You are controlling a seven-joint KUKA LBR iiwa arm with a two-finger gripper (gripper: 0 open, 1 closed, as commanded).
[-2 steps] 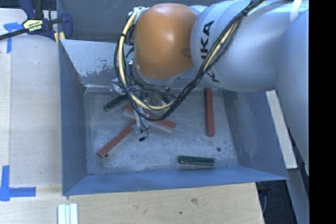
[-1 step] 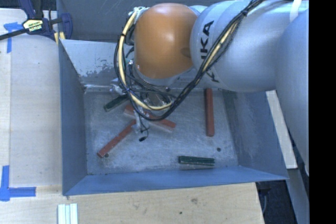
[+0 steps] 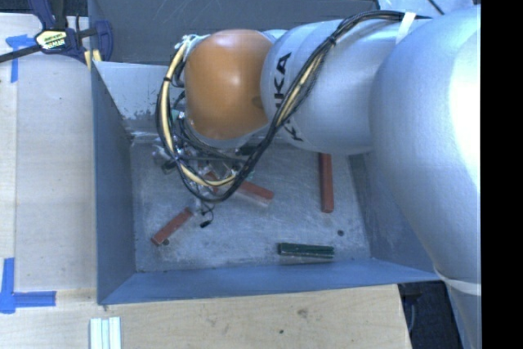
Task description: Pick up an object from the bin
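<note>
Arm [image 3: 343, 86] down in the bin [image 3: 110, 176]
Gripper [image 3: 204, 172] beside a short red-brown stick [image 3: 256, 192]; apart or together, I cannot tell.

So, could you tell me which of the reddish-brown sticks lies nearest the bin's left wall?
The slanted stick at the floor's lower left; the middle stick and the right stick both lie further right.

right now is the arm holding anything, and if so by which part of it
Cannot be told: the orange cover and cables block the view beneath the wrist. Nearest lies a reddish stick, mid-bin.
</note>
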